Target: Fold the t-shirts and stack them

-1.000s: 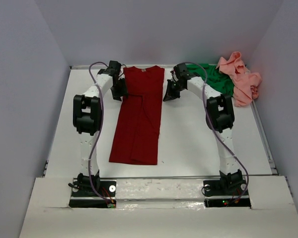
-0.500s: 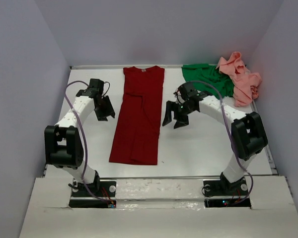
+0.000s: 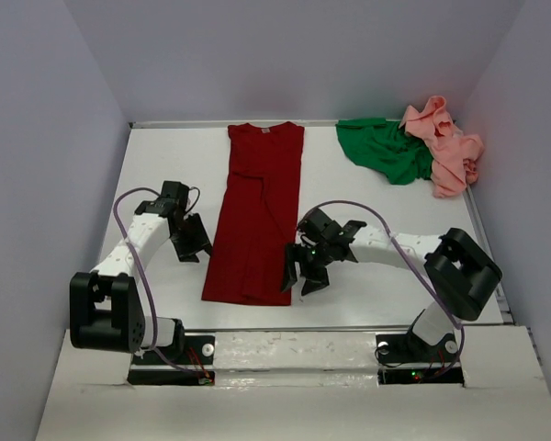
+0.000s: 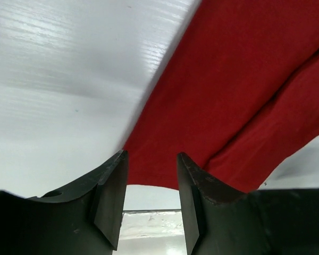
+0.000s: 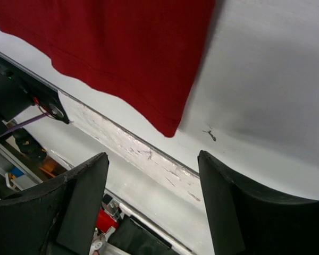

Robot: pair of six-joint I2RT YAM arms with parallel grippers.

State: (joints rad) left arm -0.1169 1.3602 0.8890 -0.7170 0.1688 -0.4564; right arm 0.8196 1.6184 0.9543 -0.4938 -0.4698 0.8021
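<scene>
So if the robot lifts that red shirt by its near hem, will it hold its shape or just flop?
Probably flop: the dark red t-shirt is thin cloth lying flat, its folded layers loose, so they'd likely sag and slip open. It looks light, and pushed it would probably bunch rather than slide, like the crumpled green t-shirt.

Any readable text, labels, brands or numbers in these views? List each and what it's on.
None readable.
The neck tag on the dark red t-shirt is too small to read in the top view.
No print shows on the green t-shirt, the pink t-shirt or the table.
</scene>
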